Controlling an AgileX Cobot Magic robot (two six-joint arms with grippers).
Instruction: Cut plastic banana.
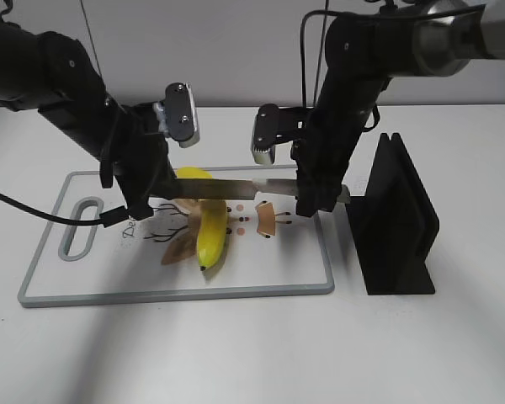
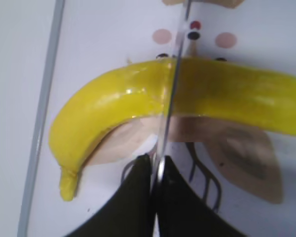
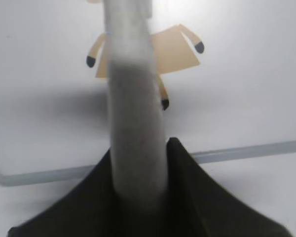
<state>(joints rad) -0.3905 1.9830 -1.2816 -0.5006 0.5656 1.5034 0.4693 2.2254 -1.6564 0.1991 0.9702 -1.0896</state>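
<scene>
A yellow plastic banana [image 1: 210, 240] lies on the white cutting board [image 1: 261, 273], over a printed deer picture. A knife [image 1: 236, 189] lies crosswise over the banana's far part. My left gripper [image 1: 139, 206] is shut on the blade's tip end. My right gripper [image 1: 316, 202] is shut on the grey handle. In the left wrist view the thin blade [image 2: 173, 84] crosses the banana [image 2: 113, 103] at a seam, running out from the closed jaws [image 2: 155, 163]. In the right wrist view the grey handle [image 3: 135, 98] fills the jaws [image 3: 138, 163] above the board's rim [image 3: 237, 152].
A black knife stand [image 1: 396, 227] stands on the table just right of the board, close to my right arm. The board has a grey rim and a handle slot [image 1: 82, 227] at its left end.
</scene>
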